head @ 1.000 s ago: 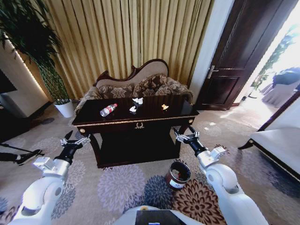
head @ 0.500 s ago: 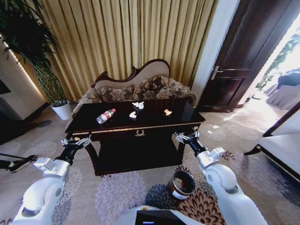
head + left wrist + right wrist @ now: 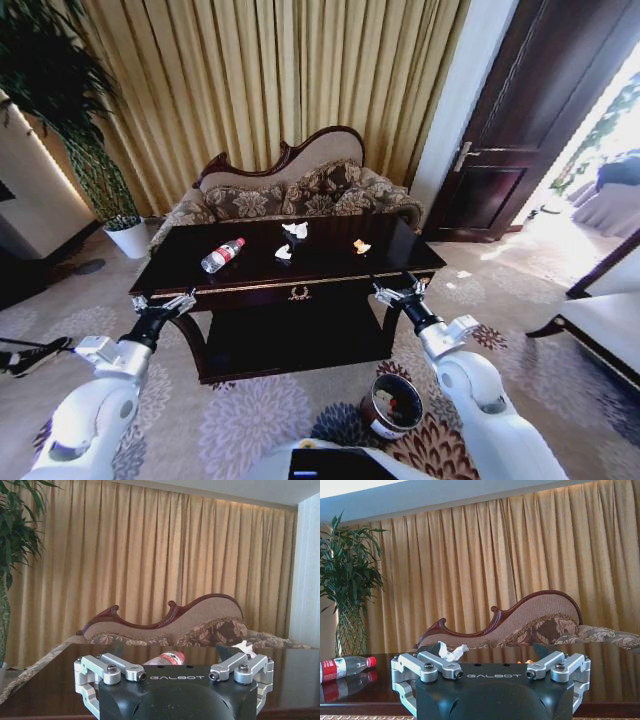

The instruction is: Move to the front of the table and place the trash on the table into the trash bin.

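robot facing the dark table, both grippers raised and empty

the large dark brown glossy wooden table point(image 3: 330, 262) with gold trim and a gold emblem on its front stands straight ahead in the head view, a carved floral-upholstered sofa point(image 3: 290, 190) just behind it and gold pleated curtains point(image 3: 270, 80) behind that. on the tabletop lies a small clear plastic bottle with a red label point(image 3: 222, 255), on its side toward the robot's left. near the middle are two crumpled white paper wads point(image 3: 294, 230), one a little closer to the front edge than the other, and further to the right a small orange-and-white wrapper scrap point(image 3: 361, 246). all of these lie apart from one another.

the small round dark reddish-brown trash bin point(image 3: 394, 406) with a shiny metal rim stands on the patterned carpet point(image 3: 250, 420) in front of the table's right end, just beside the right arm.

the left gripper point(image 3: 164, 303) is held up before the table's left front corner, its fingers spread wide with nothing between them. the right gripper point(image 3: 400, 292) is held up before the right front corner, likewise spread wide and empty. neither touches the table.

a potted green plant point(image 3: 70, 110) stands at the left, a dark wooden door point(image 3: 520, 120) at the right.
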You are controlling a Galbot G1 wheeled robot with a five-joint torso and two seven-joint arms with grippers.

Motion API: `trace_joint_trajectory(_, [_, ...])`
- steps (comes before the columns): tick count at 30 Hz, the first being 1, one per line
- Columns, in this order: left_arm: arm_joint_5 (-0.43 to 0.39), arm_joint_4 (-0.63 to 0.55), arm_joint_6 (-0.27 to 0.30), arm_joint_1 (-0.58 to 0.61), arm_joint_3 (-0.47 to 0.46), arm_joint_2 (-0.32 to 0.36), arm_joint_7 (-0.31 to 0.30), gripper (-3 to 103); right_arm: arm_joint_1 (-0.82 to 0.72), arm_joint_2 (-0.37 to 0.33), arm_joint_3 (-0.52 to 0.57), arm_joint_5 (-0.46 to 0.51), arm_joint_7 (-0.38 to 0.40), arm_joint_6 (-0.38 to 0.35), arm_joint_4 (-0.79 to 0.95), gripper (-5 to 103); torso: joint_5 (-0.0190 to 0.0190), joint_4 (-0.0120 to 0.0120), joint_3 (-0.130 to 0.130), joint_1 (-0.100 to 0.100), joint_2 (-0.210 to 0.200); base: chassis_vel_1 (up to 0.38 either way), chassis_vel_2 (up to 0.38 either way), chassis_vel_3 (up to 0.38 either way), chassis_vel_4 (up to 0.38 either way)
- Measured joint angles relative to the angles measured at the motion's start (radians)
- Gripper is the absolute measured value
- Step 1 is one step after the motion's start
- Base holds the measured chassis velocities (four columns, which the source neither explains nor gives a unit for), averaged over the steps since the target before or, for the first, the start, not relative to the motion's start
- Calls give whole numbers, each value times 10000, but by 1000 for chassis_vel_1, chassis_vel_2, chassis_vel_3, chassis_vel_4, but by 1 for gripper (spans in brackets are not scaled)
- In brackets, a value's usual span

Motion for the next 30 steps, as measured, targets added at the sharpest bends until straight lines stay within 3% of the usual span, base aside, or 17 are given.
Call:
trace_joint_trajectory(17, [168, 155, 58, -126, 154, 2, 195, 100, 82, 35, -95, -22, 0, 84, -180, 100, -1, 1, -1, -1, 2, 5, 7, 10, 5])
trace_joint_trajectory(30, [402, 441, -289, -205, 370, -69, -34, 100, 286, 31, -198, 5, 0, 119, -335, 100, -1, 0, 0, -1, 2, 3, 4, 3, 1])
